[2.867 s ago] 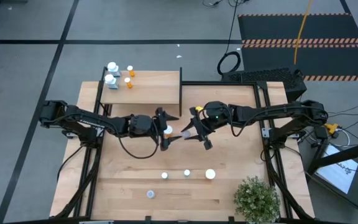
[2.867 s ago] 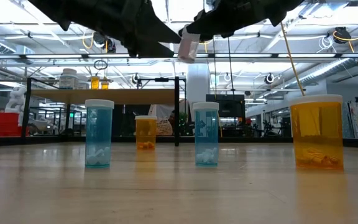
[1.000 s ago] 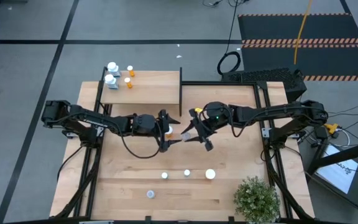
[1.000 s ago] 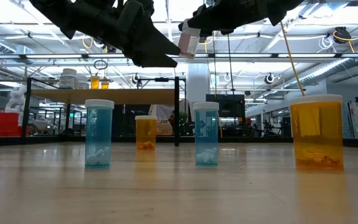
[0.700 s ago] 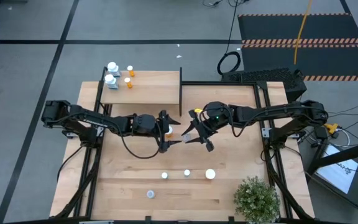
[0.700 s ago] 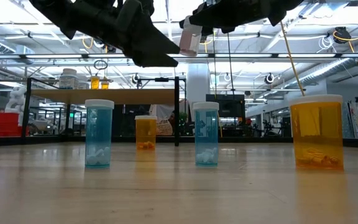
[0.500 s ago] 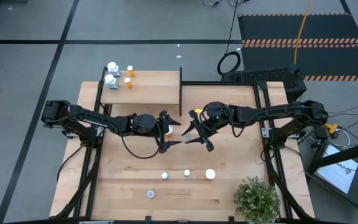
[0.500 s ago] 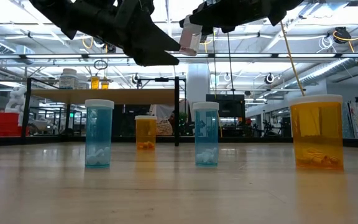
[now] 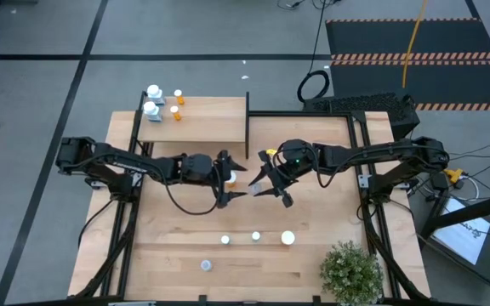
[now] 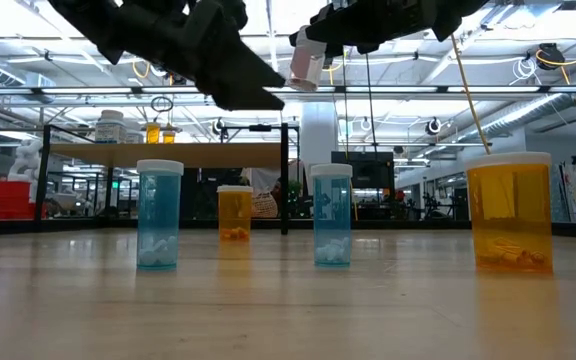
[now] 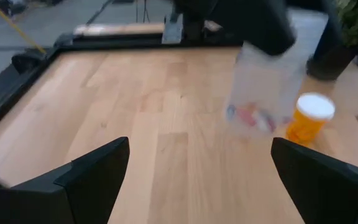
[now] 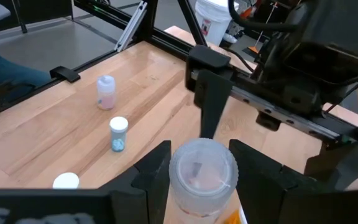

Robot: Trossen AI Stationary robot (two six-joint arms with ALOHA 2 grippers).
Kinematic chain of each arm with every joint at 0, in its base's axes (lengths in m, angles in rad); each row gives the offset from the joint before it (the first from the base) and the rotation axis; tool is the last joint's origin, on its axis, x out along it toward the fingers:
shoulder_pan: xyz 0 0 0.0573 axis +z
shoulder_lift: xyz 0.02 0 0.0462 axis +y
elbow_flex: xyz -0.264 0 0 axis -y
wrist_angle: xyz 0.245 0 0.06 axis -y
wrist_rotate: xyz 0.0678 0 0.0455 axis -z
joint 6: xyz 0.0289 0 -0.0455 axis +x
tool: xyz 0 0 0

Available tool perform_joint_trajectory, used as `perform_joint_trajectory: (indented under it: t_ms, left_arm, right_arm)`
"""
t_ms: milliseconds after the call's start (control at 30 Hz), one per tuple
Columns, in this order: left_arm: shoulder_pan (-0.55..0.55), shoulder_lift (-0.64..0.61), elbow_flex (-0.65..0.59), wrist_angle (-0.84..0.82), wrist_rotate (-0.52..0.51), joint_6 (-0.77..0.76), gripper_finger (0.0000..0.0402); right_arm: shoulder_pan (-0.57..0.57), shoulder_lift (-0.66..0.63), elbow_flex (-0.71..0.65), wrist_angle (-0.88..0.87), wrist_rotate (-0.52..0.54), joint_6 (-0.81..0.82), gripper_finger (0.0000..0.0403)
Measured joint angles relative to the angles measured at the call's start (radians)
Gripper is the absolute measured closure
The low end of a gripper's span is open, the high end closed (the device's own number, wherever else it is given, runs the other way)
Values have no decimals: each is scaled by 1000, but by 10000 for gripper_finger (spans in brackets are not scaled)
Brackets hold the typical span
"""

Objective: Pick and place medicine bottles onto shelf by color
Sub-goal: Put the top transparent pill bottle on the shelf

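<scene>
Bare tabletop (image 9: 185, 246) left of bottles (image 9: 255, 237)

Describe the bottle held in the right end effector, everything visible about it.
The bottle is a small round container of clear, pale plastic with a few pinkish pieces inside. The right end effector grips it between its two dark fingers, one on each side. It hangs high above the tabletop, slightly tilted in the low view, near the table's middle. The left end effector waits open just beside it, not touching it.
</scene>
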Motion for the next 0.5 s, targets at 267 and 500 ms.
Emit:
perform_joint_trajectory:
  t_ms: [267, 500]
  left_arm:
    - [-38, -73, 1, 27, 1, -27, 9]
    - [-55, -16, 0, 108, -4, -12, 9]
  right_arm:
    - [0, 0, 0, 2, 2, 0, 255]
    - [-1, 0, 0, 19, 46, 0, 255]
